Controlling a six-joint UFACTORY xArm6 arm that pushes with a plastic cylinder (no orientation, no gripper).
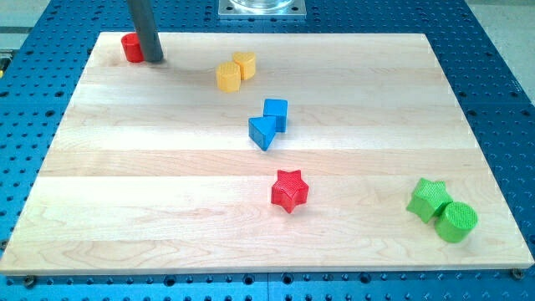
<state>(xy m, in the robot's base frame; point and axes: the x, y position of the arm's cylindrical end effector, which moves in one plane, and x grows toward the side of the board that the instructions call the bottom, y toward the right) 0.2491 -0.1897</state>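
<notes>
My tip (153, 59), a bare rod end with nothing to open or close, rests on the wooden board (167, 209) at the view's top left, touching the right side of a small red block (130, 47), which looks light, rigid and easy to slide, with two yellow blocks (236, 70) well apart to the right.

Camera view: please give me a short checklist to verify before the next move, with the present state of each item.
1. My tip visible: ok.
2. Tip against the red block at top left: ok, on its right side.
3. Two yellow blocks apart from the tip: ok.
4. Blue cube and blue triangular block touching: ok.
5. Red star standing alone: ok.
6. Green blocks fully on the board: ok, near its edge.
</notes>
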